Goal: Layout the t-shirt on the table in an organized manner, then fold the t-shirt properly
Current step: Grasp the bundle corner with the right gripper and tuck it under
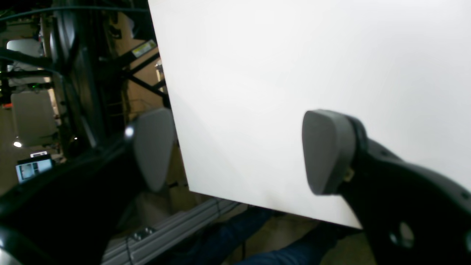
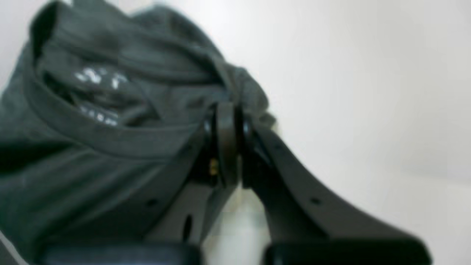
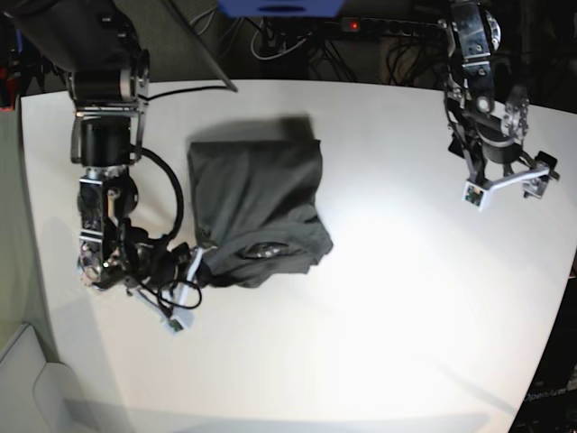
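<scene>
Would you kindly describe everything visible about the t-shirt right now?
The t-shirt is dark charcoal-grey soft cloth, crumpled and bunched rather than spread flat, lying on the white table. Its ribbed collar faces the right wrist camera, with a pale printed label inside. The right gripper is shut on a fold of fabric near the collar; nothing else touches it.

T-shirt [image 3: 257, 212] on table [image 3: 379, 298], left of centre in base view; arms at opposite sides.

You see the dark charcoal-grey, wrinkled cloth t-shirt [image 3: 257, 212] bunched at about nine o'clock on the large smooth white table [image 3: 397, 298], collar [image 2: 110, 141] toward six o'clock.
</scene>
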`<state>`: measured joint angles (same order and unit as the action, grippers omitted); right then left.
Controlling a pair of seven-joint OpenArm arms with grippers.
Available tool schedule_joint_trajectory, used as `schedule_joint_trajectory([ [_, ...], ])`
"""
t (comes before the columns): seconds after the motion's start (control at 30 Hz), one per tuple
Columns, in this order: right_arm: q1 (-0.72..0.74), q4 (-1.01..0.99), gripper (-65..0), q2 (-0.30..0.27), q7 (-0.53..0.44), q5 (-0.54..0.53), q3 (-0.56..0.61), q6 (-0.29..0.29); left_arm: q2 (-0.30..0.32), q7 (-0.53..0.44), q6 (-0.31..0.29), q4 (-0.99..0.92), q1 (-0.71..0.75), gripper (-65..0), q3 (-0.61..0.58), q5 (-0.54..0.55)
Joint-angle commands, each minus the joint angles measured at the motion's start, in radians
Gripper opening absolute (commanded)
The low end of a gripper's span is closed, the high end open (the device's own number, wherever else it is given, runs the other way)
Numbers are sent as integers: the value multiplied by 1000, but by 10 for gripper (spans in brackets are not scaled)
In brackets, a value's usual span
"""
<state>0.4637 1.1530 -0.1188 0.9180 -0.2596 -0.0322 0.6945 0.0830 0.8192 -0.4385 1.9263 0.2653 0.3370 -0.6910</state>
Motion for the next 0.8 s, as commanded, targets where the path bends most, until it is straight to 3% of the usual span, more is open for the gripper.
schedule_joint_trajectory([
  [0.0, 16, 38, -650, -2, -20, -14, -10, 4, 7, -8, 13, 19, -8, -118, -2, -9],
  [0.37, -49, 200, -650, -2, 65, -14, -162, 4, 5, -8, 13, 17, -10, -118, -5, -8],
  [0.77, -96, 183, -650, 6, 63, -10, -203, 4, -15, -8, 13, 15, -11, -118, -6, -8],
])
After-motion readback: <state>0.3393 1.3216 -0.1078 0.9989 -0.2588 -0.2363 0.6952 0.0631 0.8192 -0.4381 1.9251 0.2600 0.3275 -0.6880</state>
